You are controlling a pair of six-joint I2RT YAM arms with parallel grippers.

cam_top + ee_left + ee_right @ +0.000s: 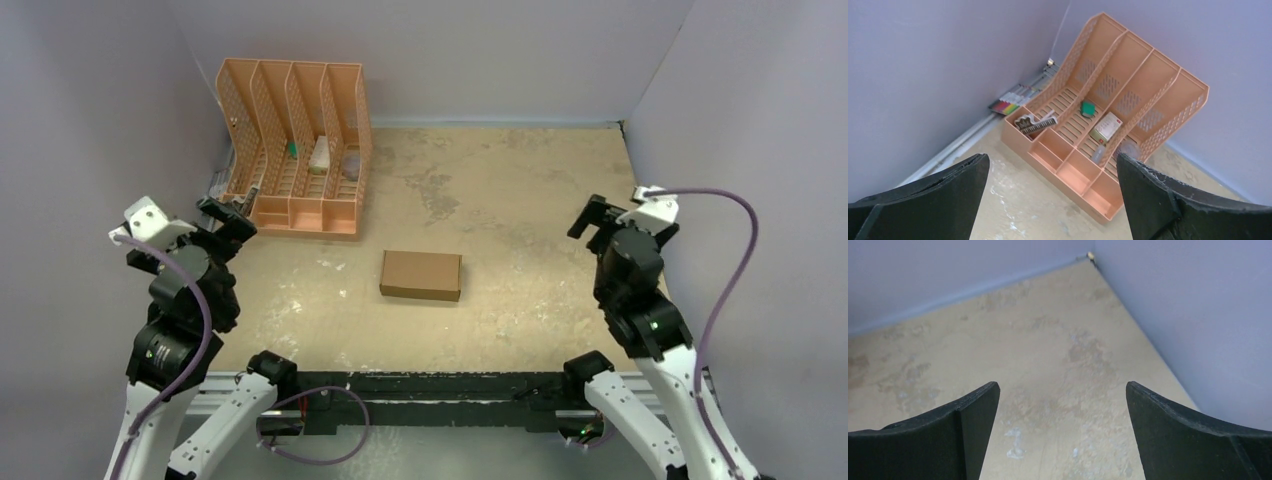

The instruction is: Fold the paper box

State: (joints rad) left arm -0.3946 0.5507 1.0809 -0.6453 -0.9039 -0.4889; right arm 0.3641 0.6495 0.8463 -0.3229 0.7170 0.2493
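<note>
The paper box (421,275) is a small flat rectangular brown cardboard box. It lies closed on the table near the middle, seen only in the top view. My left gripper (228,215) hangs open and empty at the left, well apart from the box, facing the orange organiser; in its wrist view the gripper (1053,165) has its jaws wide apart. My right gripper (598,217) is open and empty at the right, far from the box; its wrist view shows the gripper (1062,392) over bare table.
An orange slotted plastic file organiser (300,150) stands at the back left, holding small items (1105,126). Coloured pens (1010,100) lie to the left of it by the wall. Purple walls enclose the table on three sides. A black rail (420,385) runs along the near edge.
</note>
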